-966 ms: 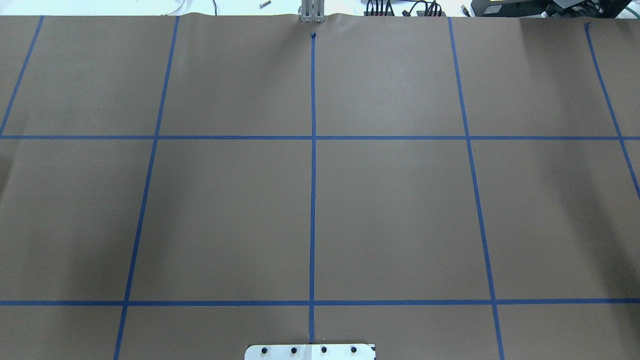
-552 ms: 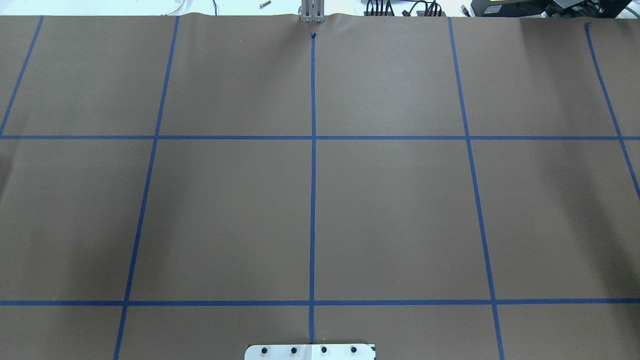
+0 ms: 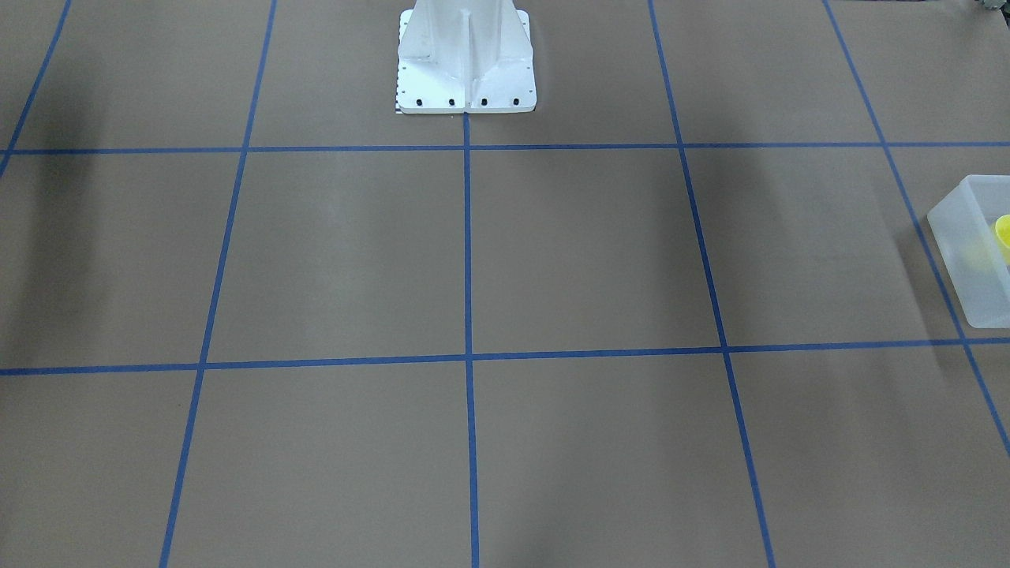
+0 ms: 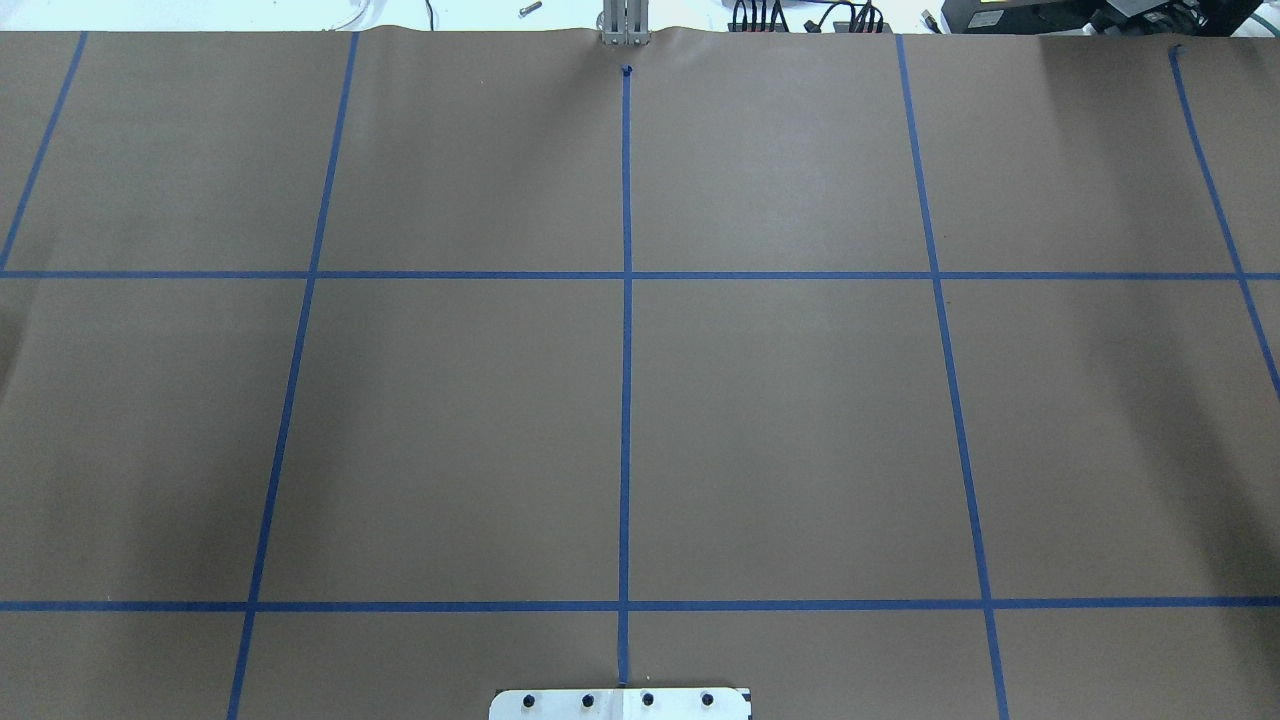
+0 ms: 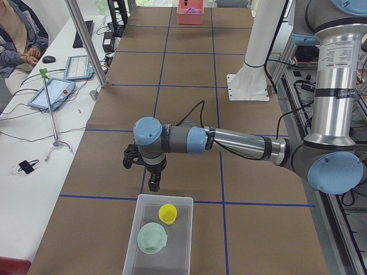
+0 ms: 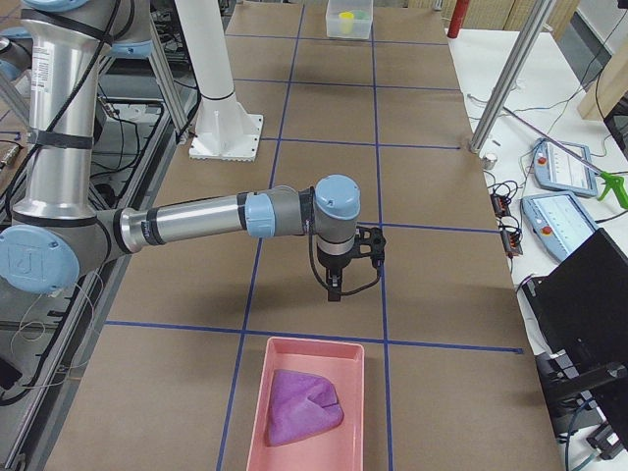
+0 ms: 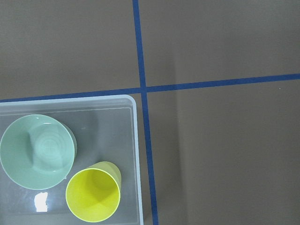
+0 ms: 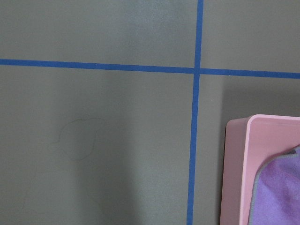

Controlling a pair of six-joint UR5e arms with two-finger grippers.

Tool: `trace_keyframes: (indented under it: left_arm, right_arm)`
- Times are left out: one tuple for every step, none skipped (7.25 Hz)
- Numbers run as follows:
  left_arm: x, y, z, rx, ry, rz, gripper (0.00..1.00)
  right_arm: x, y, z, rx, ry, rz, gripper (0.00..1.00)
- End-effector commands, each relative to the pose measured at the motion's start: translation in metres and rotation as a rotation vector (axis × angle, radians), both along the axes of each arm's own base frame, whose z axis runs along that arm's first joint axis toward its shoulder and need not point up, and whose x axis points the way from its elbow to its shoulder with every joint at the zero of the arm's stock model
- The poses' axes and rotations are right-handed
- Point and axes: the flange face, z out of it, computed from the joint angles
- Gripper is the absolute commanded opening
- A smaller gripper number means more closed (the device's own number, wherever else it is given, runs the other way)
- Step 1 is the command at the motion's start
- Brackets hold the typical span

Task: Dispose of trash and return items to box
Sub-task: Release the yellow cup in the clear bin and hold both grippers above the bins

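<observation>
The frosted-white box (image 5: 179,246) stands at the table's left end. In it are the pale-yellow cup (image 5: 168,213) and the sage-green bowl (image 5: 152,238), both upright. The left wrist view looks down on the box's rim (image 7: 136,140), the bowl (image 7: 37,151) and the cup (image 7: 93,195). My left gripper (image 5: 152,182) hangs just beyond the box's far end, above the table; I cannot tell whether it is open or shut. My right gripper (image 6: 336,287) hangs above the table short of a pink tray; I cannot tell its state either. The box's corner also shows in the front view (image 3: 966,260).
A pink tray (image 6: 312,342) holding a purple cloth (image 6: 304,407) stands at the table's right end and shows in the right wrist view (image 8: 236,178). The white robot base (image 3: 465,63) stands at the table's robot side. Operators' tablets (image 5: 54,91) lie beyond the far edge.
</observation>
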Motion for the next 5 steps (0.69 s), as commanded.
trace_keyframes:
  left_arm:
    - [-0.0008, 0.0007, 0.0022, 0.007, 0.002, -0.001, 0.98]
    - [-0.0001, -0.0001, 0.0022, 0.007, 0.002, 0.001, 0.98]
    - [-0.0008, 0.0007, 0.0037, 0.004, 0.002, -0.001, 0.98]
    - [-0.0001, 0.0006, 0.0037, 0.003, 0.002, 0.000, 0.98]
    - [-0.0001, -0.0007, 0.0022, 0.006, 0.002, 0.000, 0.98]
  right_arm:
    - [-0.0006, 0.0000, -0.0008, -0.001, -0.001, 0.000, 1.00]
    - [-0.0016, -0.0031, -0.0033, 0.001, -0.002, 0.003, 1.00]
    - [-0.0016, -0.0038, -0.0049, 0.005, -0.002, 0.004, 1.00]
    - [-0.0024, -0.0043, -0.0070, 0.006, -0.004, 0.004, 1.00]
    - [-0.0023, -0.0043, -0.0069, 0.007, -0.003, 0.004, 1.00]
